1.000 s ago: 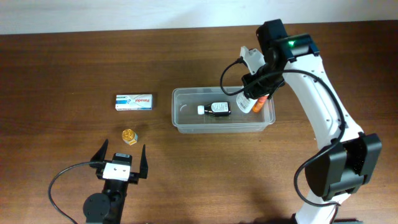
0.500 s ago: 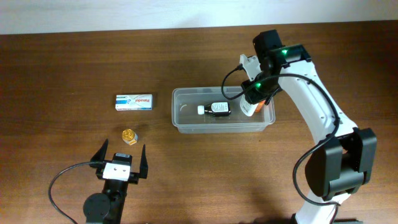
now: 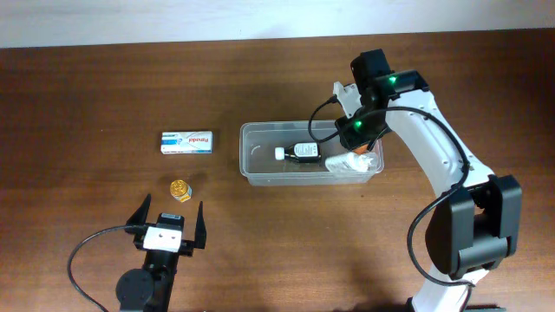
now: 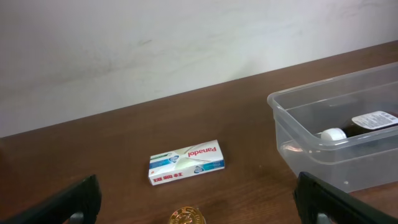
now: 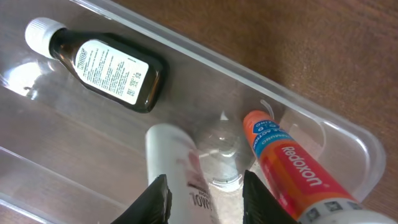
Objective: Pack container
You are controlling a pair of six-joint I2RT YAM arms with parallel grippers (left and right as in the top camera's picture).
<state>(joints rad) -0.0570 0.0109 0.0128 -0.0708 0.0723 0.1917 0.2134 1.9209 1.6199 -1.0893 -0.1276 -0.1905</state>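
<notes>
Three items lie inside the clear, round-cornered plastic container [image 3: 245, 152]: brown glass bottle [image 5: 106, 65], smooth white bottle [image 5: 177, 165], glossy orange tube [image 5: 286, 168]. My right gripper [image 5: 205, 185] hangs over its right end, fingers parted, gripping nothing; my left gripper [image 3: 167, 222], well down-left of it, gapes wide.

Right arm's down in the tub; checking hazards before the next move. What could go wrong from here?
1. The right gripper, jaws open, sits close over the white bottle and Redoxon tube; a skewed retreat could snag either or shove the container.
2. The Panadol box lies outside; the container's right end is crowded, so it likely fits only at the dark bottle's end.
</notes>
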